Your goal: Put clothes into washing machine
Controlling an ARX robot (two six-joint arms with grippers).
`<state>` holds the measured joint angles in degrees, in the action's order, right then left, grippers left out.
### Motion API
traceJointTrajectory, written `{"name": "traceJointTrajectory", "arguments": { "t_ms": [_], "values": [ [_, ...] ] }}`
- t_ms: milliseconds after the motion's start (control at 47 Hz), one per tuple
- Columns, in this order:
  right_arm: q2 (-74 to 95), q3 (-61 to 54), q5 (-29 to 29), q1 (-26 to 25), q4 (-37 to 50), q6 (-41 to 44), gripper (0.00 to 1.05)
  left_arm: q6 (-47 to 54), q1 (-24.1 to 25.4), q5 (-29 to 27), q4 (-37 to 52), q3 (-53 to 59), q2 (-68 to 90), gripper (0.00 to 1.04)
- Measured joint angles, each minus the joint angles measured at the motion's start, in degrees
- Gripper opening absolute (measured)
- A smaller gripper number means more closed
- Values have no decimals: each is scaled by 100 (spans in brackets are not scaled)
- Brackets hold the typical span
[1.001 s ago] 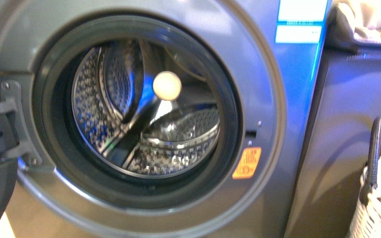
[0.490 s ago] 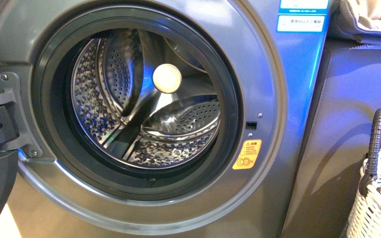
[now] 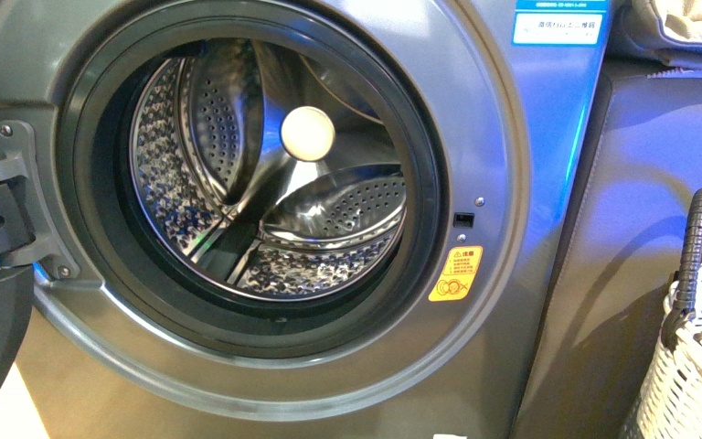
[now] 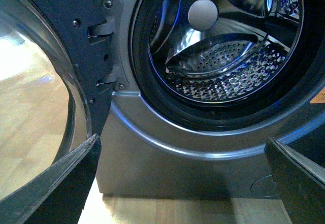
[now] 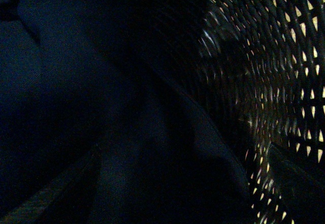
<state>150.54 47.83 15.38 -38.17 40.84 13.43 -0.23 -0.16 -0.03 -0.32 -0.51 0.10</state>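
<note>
Facing front: the large metallic-grey front-loading washing machine fills the frame, porthole open. A dark rubber gasket rings the shiny perforated steel drum, and a yellow warning sticker sits just beside the opening. A white woven basket with a dark handle stands at far right.

Left wrist: the left gripper hangs low before the porthole, fingers spread wide with nothing between them. The dark-framed glass door is swung open on its hinge.

Right wrist: dim picture. The right gripper is down inside the basket, fingers wide apart. The dark navy-blue knit clothes lie against the woven wall. Whether the fingers touch the fabric, I cannot tell.
</note>
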Motion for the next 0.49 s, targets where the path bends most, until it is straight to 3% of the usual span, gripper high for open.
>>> {"name": "traceJointTrajectory", "arguments": {
  "t_ms": [490],
  "values": [
    [660,509,103,98,-59,2,97,0,0,2,0,0,0,98]
  ]
}}
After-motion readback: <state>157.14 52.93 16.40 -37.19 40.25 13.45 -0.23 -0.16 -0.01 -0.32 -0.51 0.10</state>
